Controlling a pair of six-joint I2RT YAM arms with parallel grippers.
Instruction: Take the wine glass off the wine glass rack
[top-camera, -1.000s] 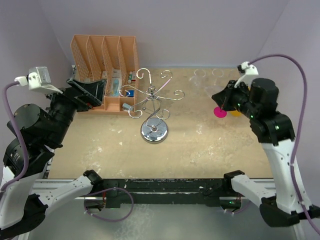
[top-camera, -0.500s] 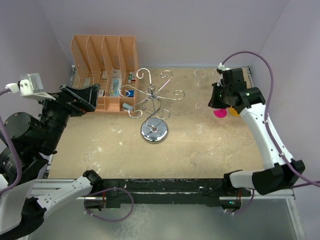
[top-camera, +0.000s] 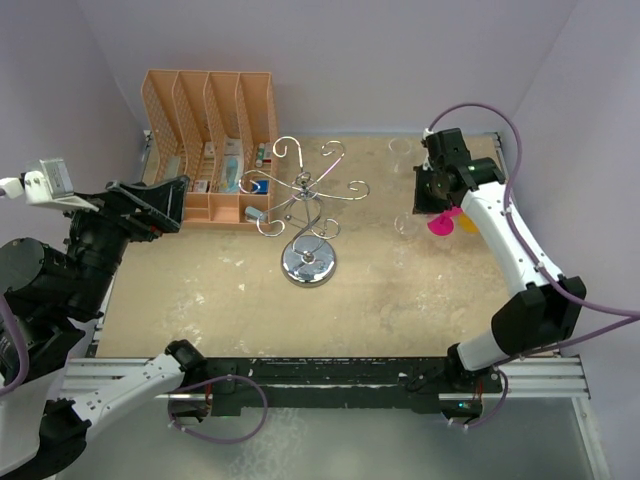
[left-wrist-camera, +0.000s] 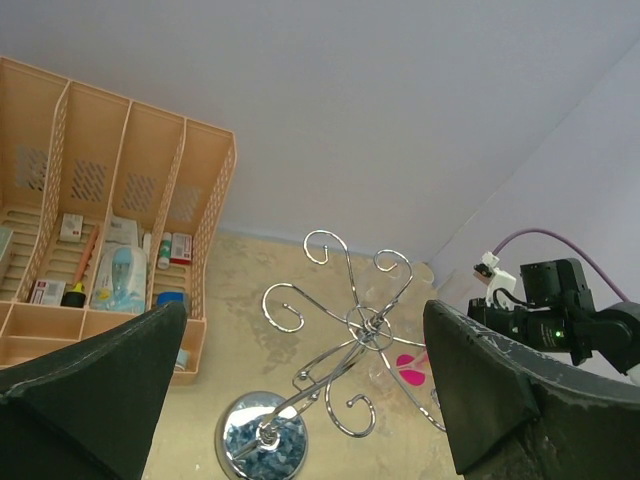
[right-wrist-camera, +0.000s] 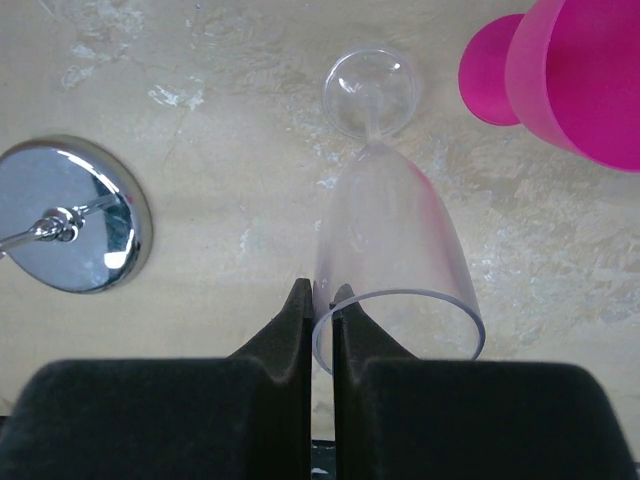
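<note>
The silver wire wine glass rack (top-camera: 308, 210) stands mid-table on its round chrome base, with no glass on its curled arms; the left wrist view shows the rack (left-wrist-camera: 368, 325) from above. A clear wine glass (right-wrist-camera: 395, 240) is off the rack, over the table to the right of it. My right gripper (right-wrist-camera: 322, 295) is shut on the glass's rim, one finger inside the bowl and one outside. In the top view the right gripper (top-camera: 432, 188) is just behind the faint glass (top-camera: 405, 222). Whether its foot touches the table I cannot tell. My left gripper (left-wrist-camera: 300, 400) is open and high at the left.
A pink glass (right-wrist-camera: 580, 80) and an orange one (top-camera: 468, 224) sit just right of the held glass. More clear glasses (top-camera: 400, 148) stand at the back right. An orange slotted organizer (top-camera: 210, 150) with small items fills the back left corner.
My right arm has lowered its gripper with the glass. My left arm has drawn back toward the left edge, still open.
</note>
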